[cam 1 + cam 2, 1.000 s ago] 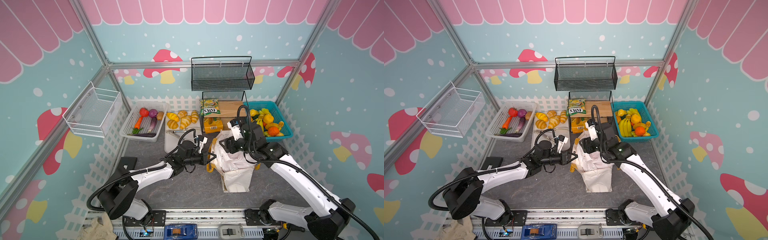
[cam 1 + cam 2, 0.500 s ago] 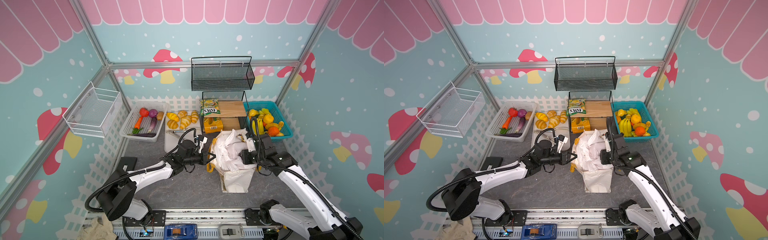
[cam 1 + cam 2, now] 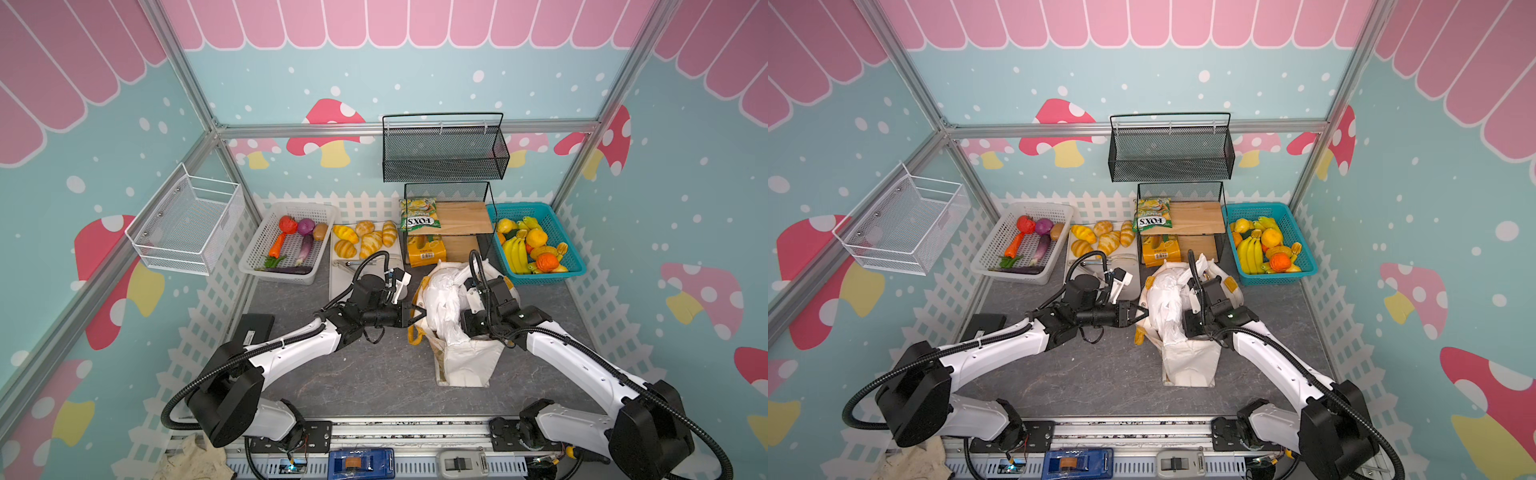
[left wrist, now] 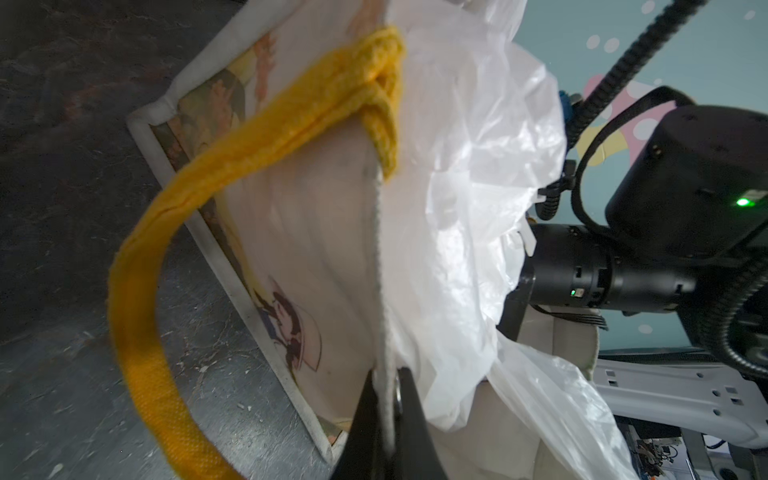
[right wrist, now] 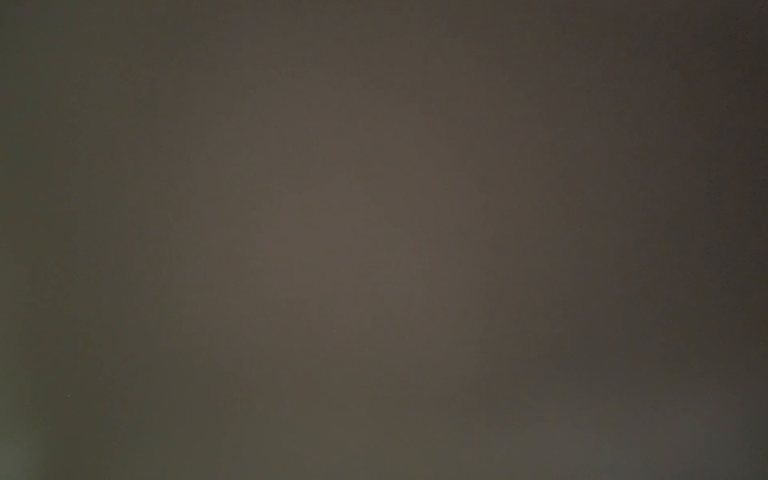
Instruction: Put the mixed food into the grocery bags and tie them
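Teal mushroom-print walls (image 3: 374,83), pink scalloped trim (image 3: 332,25), grey marbled floor (image 3: 353,382), white picket fence (image 3: 365,201).

Only legible wording is "FOX'S", dark letters on a white band across the green-yellow snack packet (image 3: 419,214) (image 3: 1153,214), reading upside-down in both top views. Pkt lies on the wooden top shelf (image 3: 465,218) of the black wire rack. Smaller print elsewhere on the pkt is too small to read. Yellow-orange box (image 3: 426,250) on the lower shelf has markings, illegible. White label on the flat black device (image 3: 254,328) is also illegible. In left wrist view the tote (image 4: 311,249) shows a cartoon print; can't make out any letters.
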Motion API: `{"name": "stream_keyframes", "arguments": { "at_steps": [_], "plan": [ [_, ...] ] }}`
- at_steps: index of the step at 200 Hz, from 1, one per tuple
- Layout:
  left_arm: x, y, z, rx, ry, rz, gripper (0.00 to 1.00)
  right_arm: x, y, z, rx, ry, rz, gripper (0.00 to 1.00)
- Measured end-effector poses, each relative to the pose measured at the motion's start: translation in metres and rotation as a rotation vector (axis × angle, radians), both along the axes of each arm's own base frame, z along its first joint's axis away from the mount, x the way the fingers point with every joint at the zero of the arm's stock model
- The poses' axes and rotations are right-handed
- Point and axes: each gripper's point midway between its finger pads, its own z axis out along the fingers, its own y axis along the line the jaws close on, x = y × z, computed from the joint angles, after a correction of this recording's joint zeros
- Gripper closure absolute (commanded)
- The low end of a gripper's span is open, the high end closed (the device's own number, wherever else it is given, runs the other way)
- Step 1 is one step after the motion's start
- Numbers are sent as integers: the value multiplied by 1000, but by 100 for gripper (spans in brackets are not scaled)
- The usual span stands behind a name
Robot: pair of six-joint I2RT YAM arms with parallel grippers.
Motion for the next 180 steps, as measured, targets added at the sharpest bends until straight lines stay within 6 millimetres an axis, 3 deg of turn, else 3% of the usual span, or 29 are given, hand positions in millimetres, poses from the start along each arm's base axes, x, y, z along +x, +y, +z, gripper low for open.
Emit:
{"name": "stream_keyframes", "arguments": {
  "at_steps": [21,41,59,88,111,137,161,180],
  "plan": [
    [1,8,4,0,4,5,100,0,4,1,-2,-10,12,57],
    [-1,18,7,7,8,6,100,-3,4,18,8,-44,30,46],
    [-3,27,11,15,6,10,100,-4,7,55,56,-127,57,43],
    [-4,43,9,24,12,29,100,2,20,140,172,-331,109,43],
    [-7,53,4,40,21,39,100,7,36,172,221,-410,162,45],
    [-10,61,2,49,27,48,100,24,58,158,213,-377,206,49],
    [-11,66,1,55,26,52,100,43,68,116,149,-291,206,52],
    [-12,66,0,57,23,52,100,47,68,84,108,-228,205,55]
  ]
}}
